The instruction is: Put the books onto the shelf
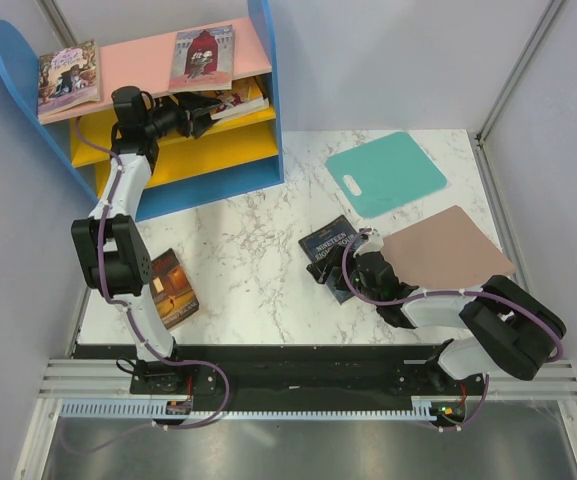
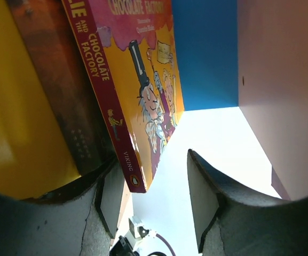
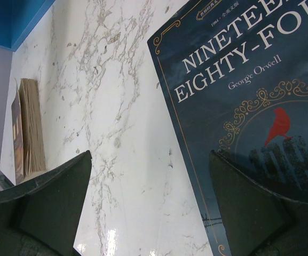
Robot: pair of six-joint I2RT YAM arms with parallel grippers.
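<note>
**Books half-shelved:** White marble counter point(image 1: 258, 270), grey walls on three sides, w/ the shelf point(image 1: 265, 100) in the back-left corner. Two books lie face-up on its pink top board: a purple-tinted cover point(image 1: 68, 78) & a dark red one point(image 1: 203, 56).

Left arm reaches up & back from its base, left fingers point(image 2: 202, 192) inside the upper yellow tier. They are parted, gripping nothing. The lower spine corner of the Roald Dahl book point(image 2: 143, 80) sits just by one pad, w/ a clear gap to the other. That book lies flat on a brown book point(image 2: 63, 90) on the yellow board.

Right arm folds low over the counter's ctr-right. Right fingers point(image 3: 63, 186) are spread wide & empty, one over the cover of "Nineteen Eighty-Four" point(image 3: 239, 80), the other over marble. The navy book lies flat.

A brown-orange book point(image 1: 173, 288) lies flat beside the left arm, near the front edge. Teal mat point(image 1: 388, 172) & pinkish-brown mat point(image 1: 446, 250) lie to the right. Open marble runs btwn shelf & navy book.
</note>
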